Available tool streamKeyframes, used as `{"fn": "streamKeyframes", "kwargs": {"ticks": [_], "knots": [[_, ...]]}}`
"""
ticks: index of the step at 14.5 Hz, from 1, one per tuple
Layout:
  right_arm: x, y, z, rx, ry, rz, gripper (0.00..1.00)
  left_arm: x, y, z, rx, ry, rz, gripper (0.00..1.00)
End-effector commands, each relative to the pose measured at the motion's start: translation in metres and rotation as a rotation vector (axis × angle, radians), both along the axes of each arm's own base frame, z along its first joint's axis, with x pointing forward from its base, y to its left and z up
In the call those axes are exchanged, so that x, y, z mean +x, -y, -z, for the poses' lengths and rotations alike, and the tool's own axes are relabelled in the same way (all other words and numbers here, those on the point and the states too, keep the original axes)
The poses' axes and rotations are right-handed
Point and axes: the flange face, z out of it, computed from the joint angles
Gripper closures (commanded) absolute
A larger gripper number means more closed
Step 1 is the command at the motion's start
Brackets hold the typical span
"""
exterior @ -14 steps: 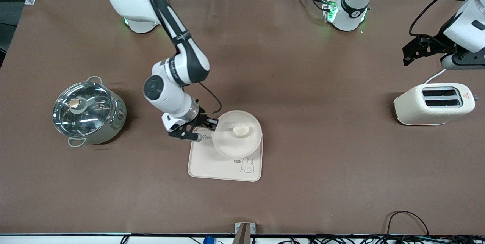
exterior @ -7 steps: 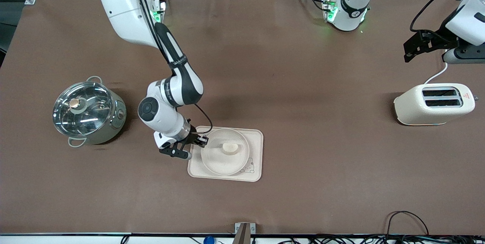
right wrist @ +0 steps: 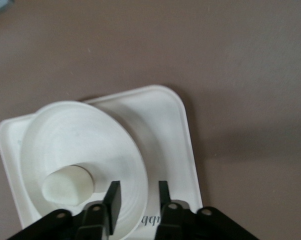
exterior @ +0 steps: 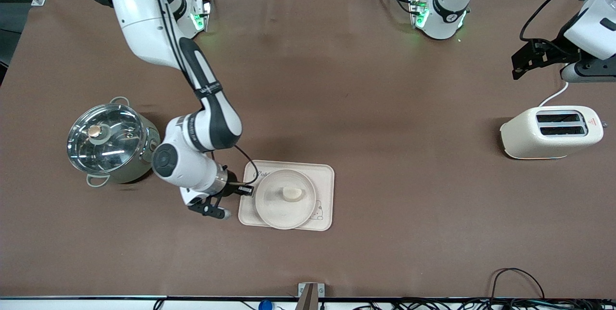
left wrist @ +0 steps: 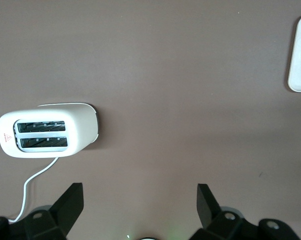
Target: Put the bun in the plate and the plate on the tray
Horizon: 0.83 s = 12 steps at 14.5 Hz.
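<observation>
The bun [exterior: 291, 193] [right wrist: 68, 186] lies in the round cream plate [exterior: 276, 210] [right wrist: 90, 135]. The plate rests on the rectangular tray [exterior: 323, 175] [right wrist: 175, 130], covering most of the rabbit drawing. My right gripper [exterior: 246, 189] [right wrist: 138, 195] is low at the plate's rim, on the side toward the right arm's end. It is open, one finger over the plate and one over the tray, with a gap to the rim between them. My left gripper [exterior: 522, 64] [left wrist: 140, 200] waits wide open and empty above the table near the toaster.
A cream two-slot toaster [exterior: 551, 132] [left wrist: 48, 130] with a white cord stands toward the left arm's end. A steel pot with a glass lid [exterior: 113, 144] stands toward the right arm's end, close beside the right arm's elbow. A tray corner [left wrist: 300, 55] shows in the left wrist view.
The right arm brought the plate with the bun down toward the front camera onto the tray. Its jaws then parted off the rim. The left arm has barely moved.
</observation>
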Motion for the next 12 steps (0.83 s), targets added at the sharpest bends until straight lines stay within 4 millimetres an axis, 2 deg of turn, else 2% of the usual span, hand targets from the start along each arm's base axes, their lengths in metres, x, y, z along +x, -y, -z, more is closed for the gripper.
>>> {"fn": "streamKeyframes", "kwargs": {"ticks": [1, 2, 5, 7, 10, 12], "knots": [[0.01, 0.036, -0.042, -0.05, 0.068, -0.066, 0.0, -0.004, 0.0, -0.001, -0.004, 0.0, 0.0, 0.0], [0.01, 0.053, -0.057, -0.078, 0.078, -0.107, 0.0, -0.004, 0.0, -0.001, -0.005, 0.001, 0.0, 0.0], [0.008, 0.14, -0.116, -0.156, 0.05, -0.194, 0.0, -0.002, 0.001, 0.001, -0.009, -0.001, -0.001, 0.0], [-0.002, 0.191, -0.155, -0.213, 0.007, -0.174, 0.0, -0.003, 0.001, 0.001, -0.008, -0.001, 0.002, 0.0], [-0.023, 0.224, -0.211, -0.275, 0.0, -0.181, 0.0, -0.002, 0.006, 0.003, -0.012, -0.004, 0.01, 0.0], [-0.038, 0.245, -0.241, -0.253, 0.006, -0.165, 0.0, -0.002, 0.006, 0.015, -0.002, -0.029, 0.011, 0.0]]}}
